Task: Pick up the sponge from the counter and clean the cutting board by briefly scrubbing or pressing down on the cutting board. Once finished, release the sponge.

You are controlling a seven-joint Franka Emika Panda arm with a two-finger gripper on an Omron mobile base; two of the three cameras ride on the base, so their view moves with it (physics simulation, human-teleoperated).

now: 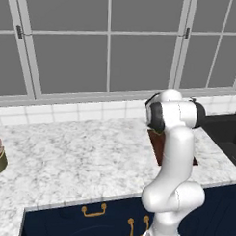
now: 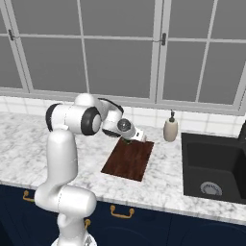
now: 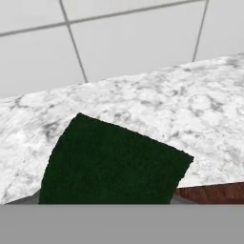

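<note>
Counter of marbled stone runs beneath tall windows, with a black sink set in toward its right end. Cutting board lies flat near the counter's middle, long axis running from front edge toward the tiled back wall; the left base view hides most of it behind the arm. Soap dispenser stands at the back edge, between board and sink. Gripper hangs low over the board's far end; finger spacing cannot be determined. Sponge, green face up, fills the lower hand view, beside the board's corner
</note>
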